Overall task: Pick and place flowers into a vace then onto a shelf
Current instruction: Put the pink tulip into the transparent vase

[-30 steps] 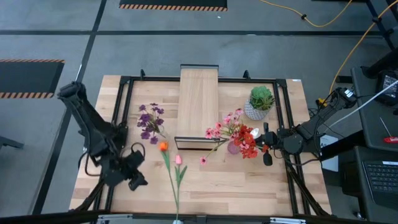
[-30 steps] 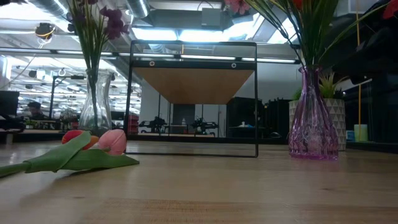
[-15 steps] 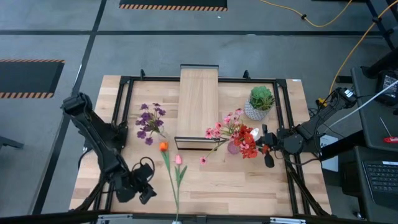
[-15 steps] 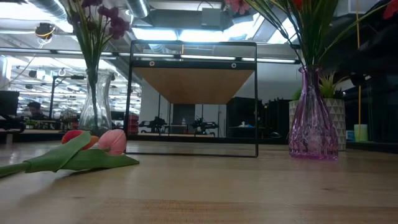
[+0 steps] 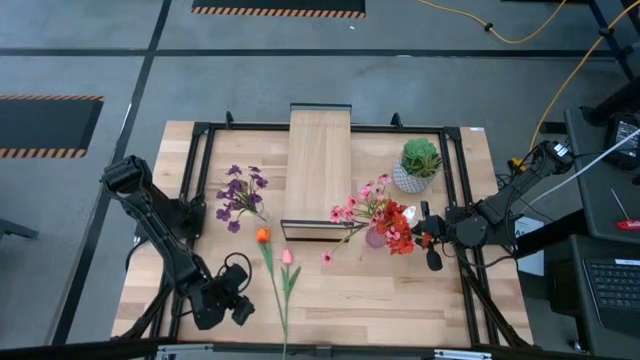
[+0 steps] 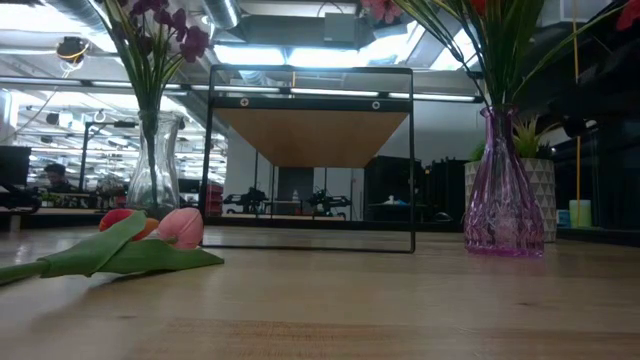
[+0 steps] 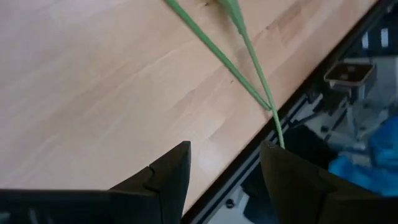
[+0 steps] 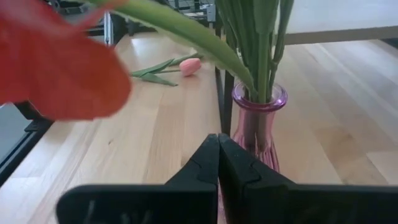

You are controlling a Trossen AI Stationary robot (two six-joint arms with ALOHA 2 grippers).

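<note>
Green stems cross just ahead of the left gripper (image 7: 224, 168), whose jaws stand apart and empty near the table's (image 5: 400, 300) front edge. To pick cleanly, it should straddle one stem only, low on the wood. The pink tulip (image 5: 286, 257) and orange tulip (image 5: 262, 236) lie beyond; farther off stands the shelf (image 5: 318, 170). The right gripper (image 5: 432, 262), pinched closed, waits beside the purple vase (image 6: 502, 195).

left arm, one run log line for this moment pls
left gripper: open, over table's near edge by tulip stems | right gripper: shut, beside pink vase | tulips: flat on table
</note>
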